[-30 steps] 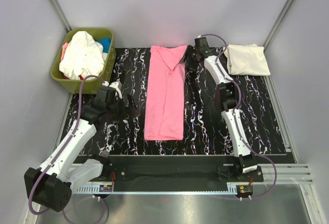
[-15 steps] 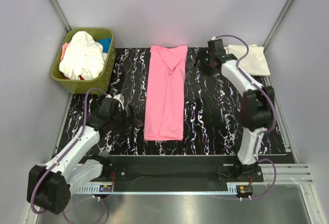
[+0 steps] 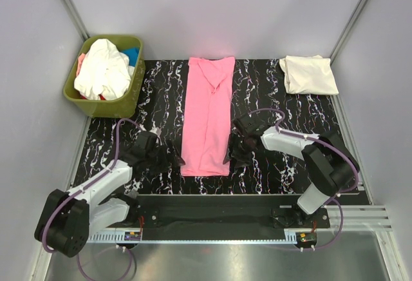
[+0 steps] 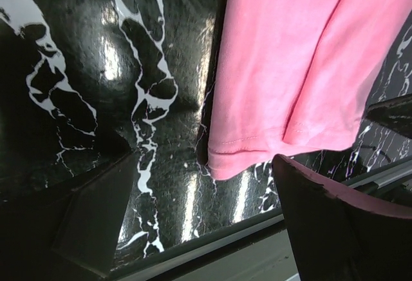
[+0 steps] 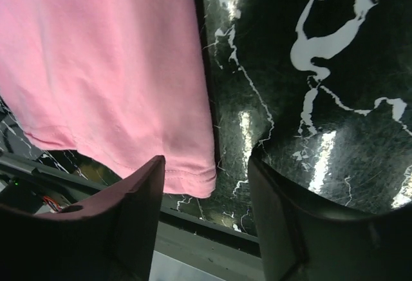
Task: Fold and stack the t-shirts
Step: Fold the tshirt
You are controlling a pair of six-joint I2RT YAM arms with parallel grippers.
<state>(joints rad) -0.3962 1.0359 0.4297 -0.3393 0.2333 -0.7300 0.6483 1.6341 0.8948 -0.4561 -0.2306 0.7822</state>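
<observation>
The pink t-shirt lies flat in the middle of the black mat with white streaks. It is folded into a long strip that runs from 12 o'clock to 6 o'clock.

The left gripper is low over the mat at the shirt's near left corner, at about 7 o'clock from the shirt's middle. In the left wrist view, the left gripper has its two fingers spread wide. The corner of the pink t-shirt shows in the gap between them. The fingers are not squeezing the cloth.

The right gripper is at the shirt's near right corner, at about 5 o'clock from the shirt's middle. In the right wrist view, the right gripper is also spread apart. The hem corner of the pink t-shirt sits just by its left finger. It holds nothing.

A cream t-shirt lies folded at the far right corner of the mat, at about 1 o'clock. It is well apart from both grippers.

An olive-green bin stands off the mat at about 10 o'clock. A crumpled white t-shirt is piled in it, and a bit of a blue t-shirt peeks out beside the white one.
</observation>
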